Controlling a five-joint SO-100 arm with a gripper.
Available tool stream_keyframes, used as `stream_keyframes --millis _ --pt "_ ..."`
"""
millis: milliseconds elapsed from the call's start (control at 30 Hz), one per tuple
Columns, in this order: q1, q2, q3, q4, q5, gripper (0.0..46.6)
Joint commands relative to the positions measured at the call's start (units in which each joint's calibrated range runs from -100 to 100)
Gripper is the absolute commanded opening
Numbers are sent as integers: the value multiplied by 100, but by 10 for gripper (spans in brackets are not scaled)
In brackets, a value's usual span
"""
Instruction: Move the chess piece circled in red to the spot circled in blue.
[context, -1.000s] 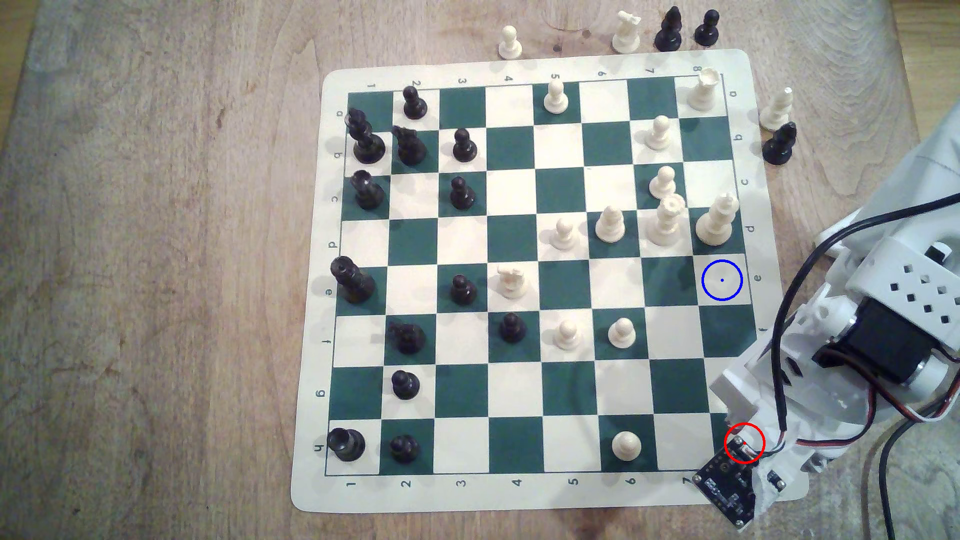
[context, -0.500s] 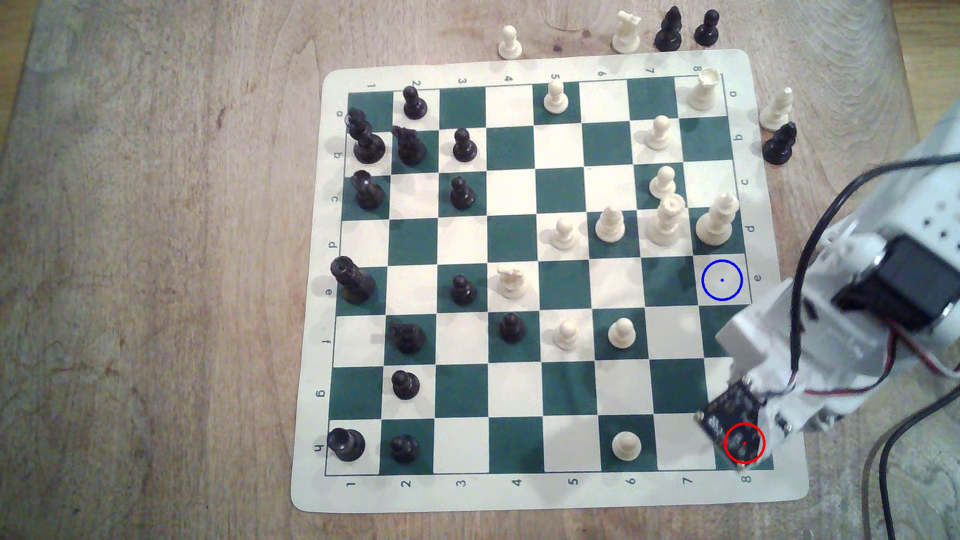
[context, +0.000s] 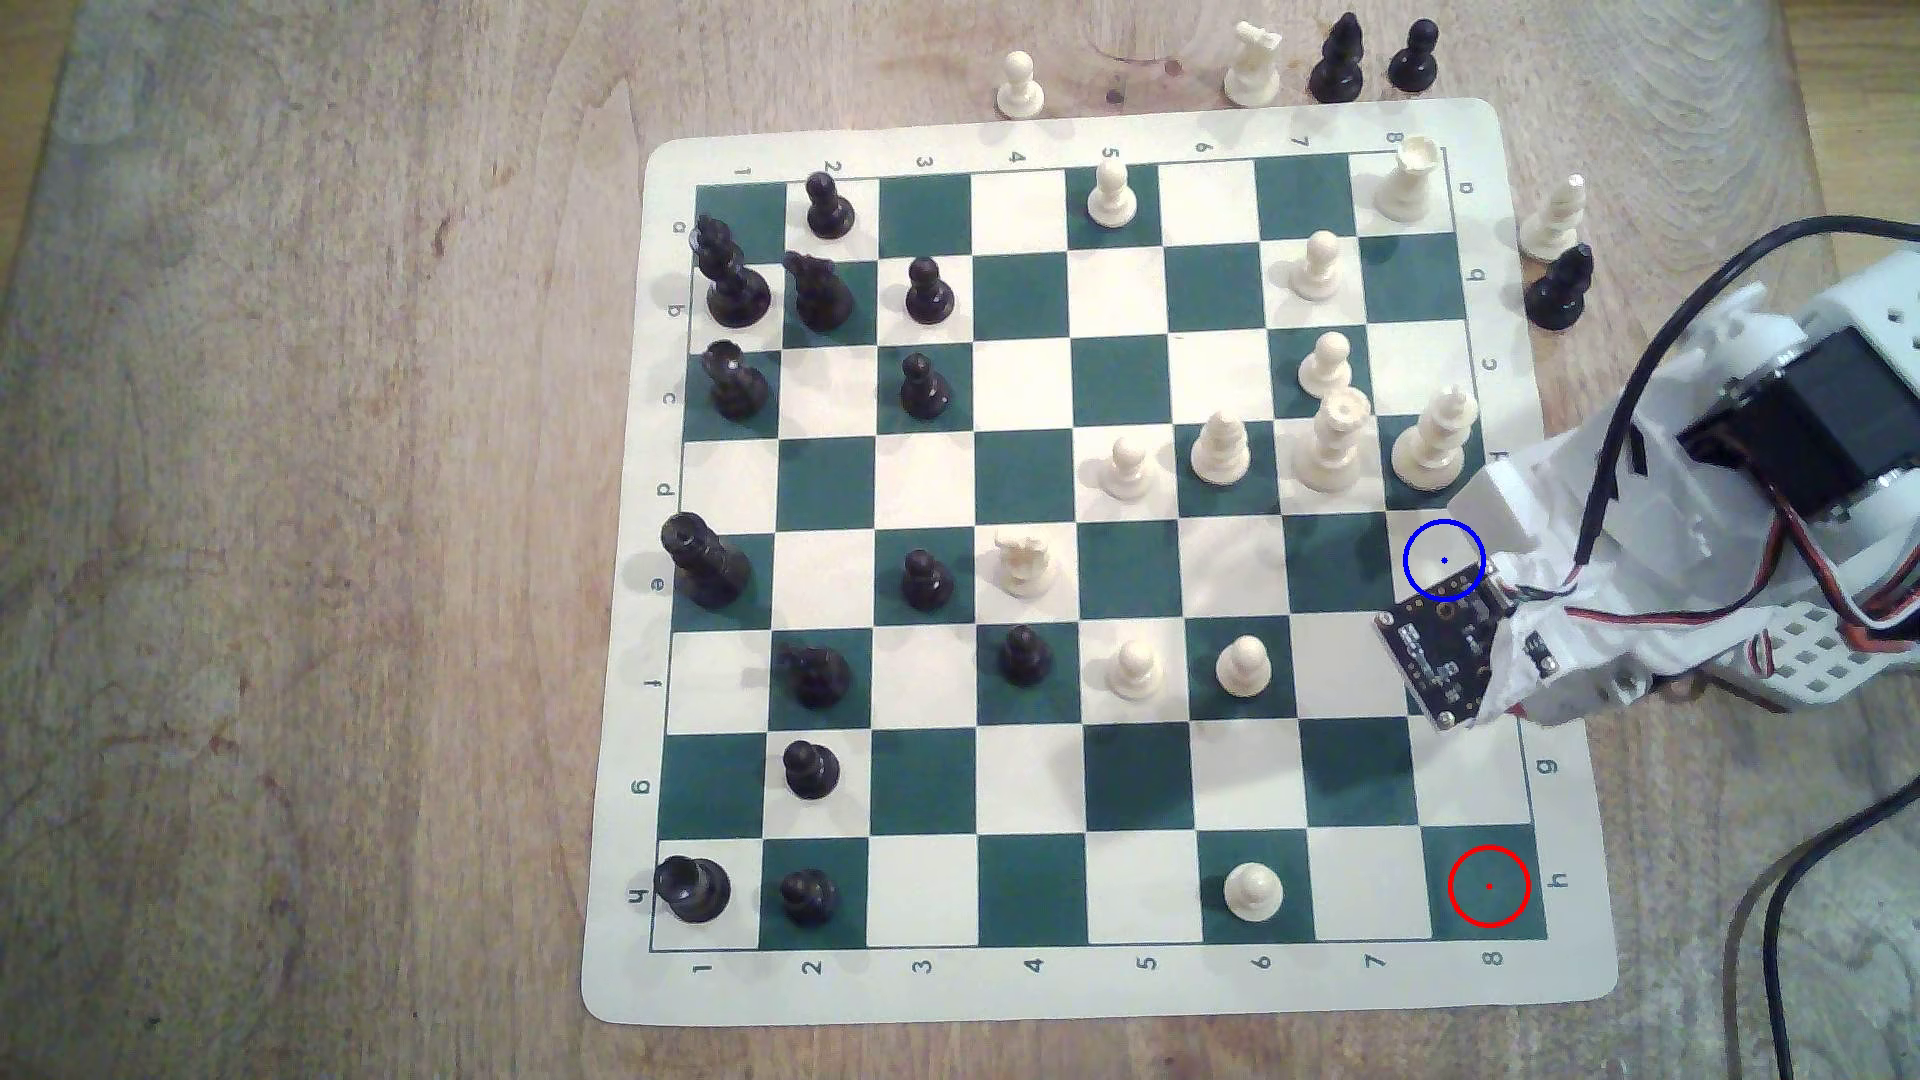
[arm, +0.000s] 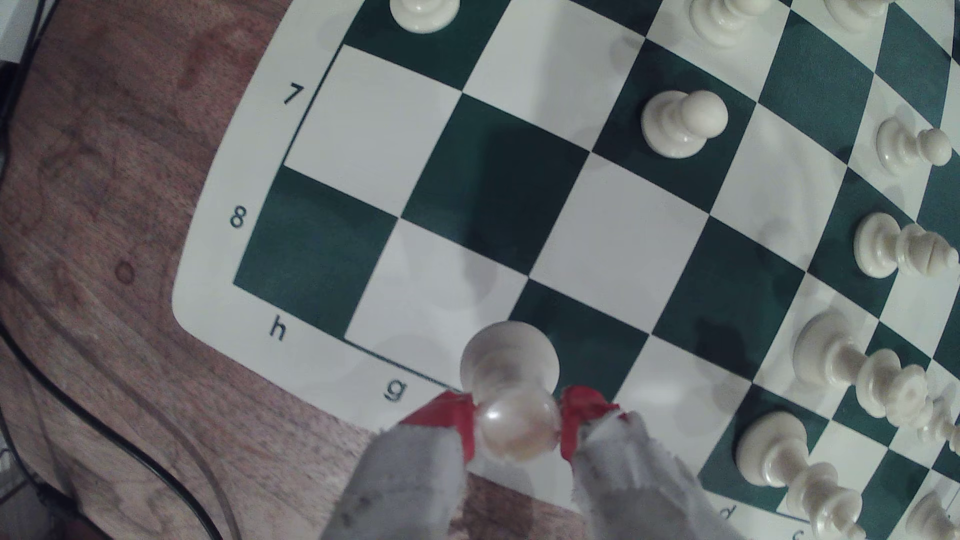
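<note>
We see a shiny, smooth plastic chess piece (arm: 511, 394) – red rubbery pads (arm: 576, 420) – rough wood table (context: 312, 519).

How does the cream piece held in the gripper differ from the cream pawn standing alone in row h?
The chess piece is clamped by its head between the red pads of the gripper and held off the board; the row-h pawn stands free on a green square. The held one is near the spot; the other sits by the board's bottom edge in the exterior view. Both are short and cream.
</note>
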Motion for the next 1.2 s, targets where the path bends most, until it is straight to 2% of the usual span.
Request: stream_keyframes --millis 0,200,767,1167 --pt "444 -122 -10 189 166 3" --pt "1078 -241 425 58 386 3" --pt "2040 -190 842 -343 708 3" --pt "2267 -97 960 -294 781 3"
